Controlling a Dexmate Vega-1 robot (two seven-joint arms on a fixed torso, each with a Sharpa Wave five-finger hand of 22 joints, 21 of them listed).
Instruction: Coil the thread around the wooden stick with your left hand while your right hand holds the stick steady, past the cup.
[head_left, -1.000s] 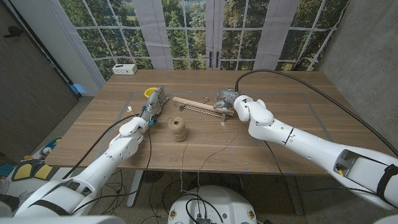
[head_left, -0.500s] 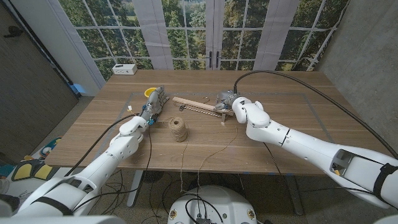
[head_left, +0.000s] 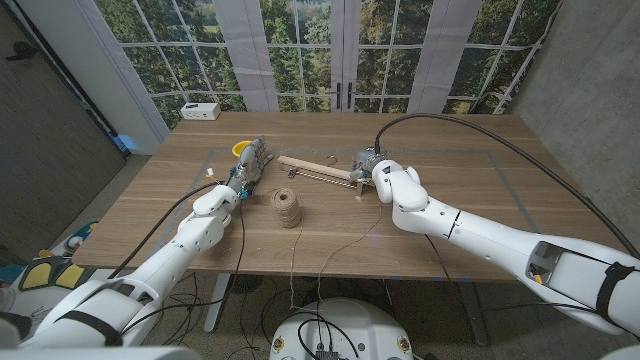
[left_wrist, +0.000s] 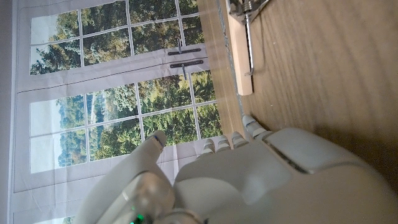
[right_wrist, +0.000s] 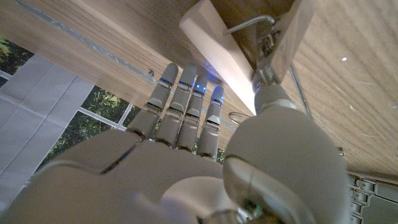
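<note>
The wooden stick (head_left: 318, 170) lies slanted across the middle of the table, with a metal clip at its right end. A ball of twine (head_left: 288, 208) sits in front of it, and loose thread (head_left: 345, 240) trails from the stick toward the near table edge. My right hand (head_left: 367, 165) is at the stick's right end. In the right wrist view its fingers (right_wrist: 180, 93) reach straight beside the stick (right_wrist: 217, 56) and the thumb tip sits beside the clip. My left hand (head_left: 248, 168) holds nothing, beside the yellow cup (head_left: 239, 148). The left wrist view shows the stick (left_wrist: 240, 53).
A white box (head_left: 200, 111) stands at the table's back left corner. Tape lines (head_left: 505, 180) mark the wooden table (head_left: 470, 150). Twine hangs over the near edge. Windows stand behind the table.
My right arm has slid left, bringing the hand closer over the stick's right end. The left hand, twine ball and stick have stayed put.
</note>
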